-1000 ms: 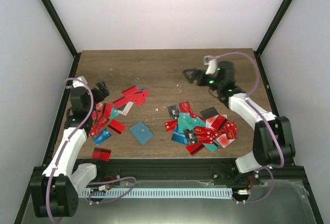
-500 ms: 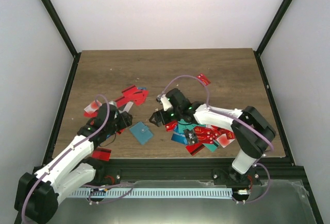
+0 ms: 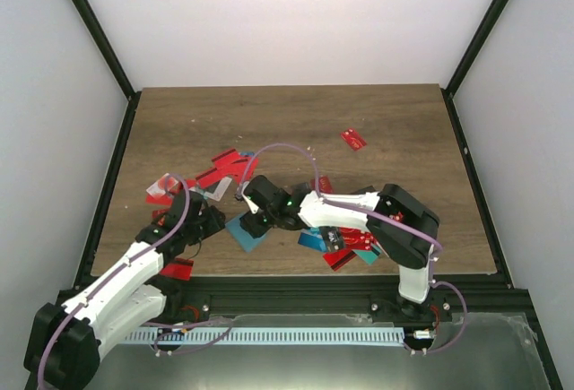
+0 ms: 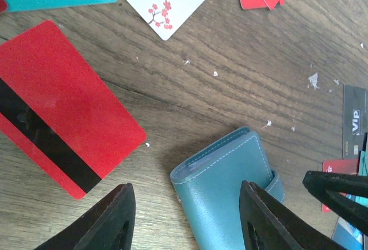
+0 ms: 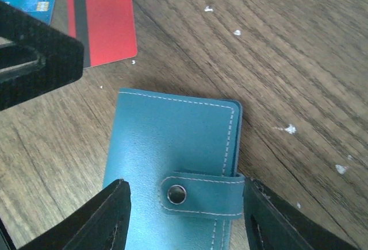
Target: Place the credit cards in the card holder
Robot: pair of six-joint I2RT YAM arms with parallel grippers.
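Swung in since earlier, left tool (image 4: 185, 204) and right tool (image 5: 184, 198) are set half-wide astride the holder (image 5: 172, 135), nothing gripped; unclasping likely next.

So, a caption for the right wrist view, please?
Right end effector, open, poised over the closed teal card holder.

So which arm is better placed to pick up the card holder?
Probably right. The card holder sits centred in the right gripper, clasp in view; the left gripper frames only one corner.
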